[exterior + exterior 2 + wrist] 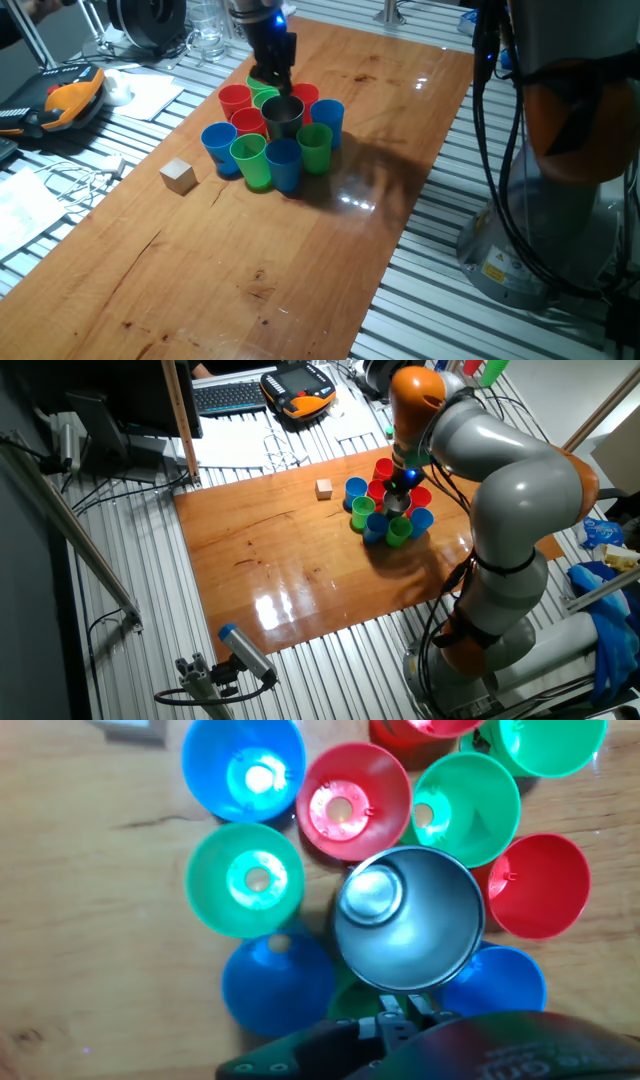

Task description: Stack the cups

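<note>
A tight cluster of small red, green and blue cups stands on the wooden table (250,280), among them a red cup (235,98), a green cup (250,158) and a blue cup (218,145). In the middle is the shiny steel cup (283,115) (398,503) (408,920). The hand view shows it riding over a green cup (345,1002) and partly covering a blue cup (275,982) beside it. My gripper (278,88) (405,480) (402,1007) comes down from above, its fingers pinched on the steel cup's rim.
A small wooden cube (178,176) (323,488) lies left of the cluster. An orange teach pendant (70,100), papers and cables sit on the bench beyond the table's left edge. Clear glasses (205,35) stand at the far end. The robot base (560,150) rises to the right.
</note>
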`<action>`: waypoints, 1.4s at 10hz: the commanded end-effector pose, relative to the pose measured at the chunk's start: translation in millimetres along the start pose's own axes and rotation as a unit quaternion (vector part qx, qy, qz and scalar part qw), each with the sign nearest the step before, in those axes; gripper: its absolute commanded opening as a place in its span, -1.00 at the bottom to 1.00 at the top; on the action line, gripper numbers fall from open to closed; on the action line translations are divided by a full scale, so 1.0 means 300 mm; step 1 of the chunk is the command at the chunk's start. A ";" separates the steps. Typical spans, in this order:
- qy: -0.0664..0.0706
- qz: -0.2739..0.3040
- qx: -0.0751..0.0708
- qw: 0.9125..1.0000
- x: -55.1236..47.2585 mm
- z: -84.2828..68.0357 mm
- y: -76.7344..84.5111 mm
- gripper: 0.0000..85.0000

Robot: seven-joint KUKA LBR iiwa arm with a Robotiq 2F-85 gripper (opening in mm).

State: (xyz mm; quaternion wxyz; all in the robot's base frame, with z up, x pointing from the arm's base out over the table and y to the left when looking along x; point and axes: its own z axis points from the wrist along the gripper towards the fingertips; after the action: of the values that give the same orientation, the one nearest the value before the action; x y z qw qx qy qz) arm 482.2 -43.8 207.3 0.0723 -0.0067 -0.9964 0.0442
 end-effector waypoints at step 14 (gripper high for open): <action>0.031 -0.014 -0.035 0.999 -0.001 -0.001 0.000 -1.00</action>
State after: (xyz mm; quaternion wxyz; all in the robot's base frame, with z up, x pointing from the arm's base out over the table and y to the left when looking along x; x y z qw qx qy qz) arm 482.3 -44.1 207.3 0.1024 0.0053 -0.9947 0.0107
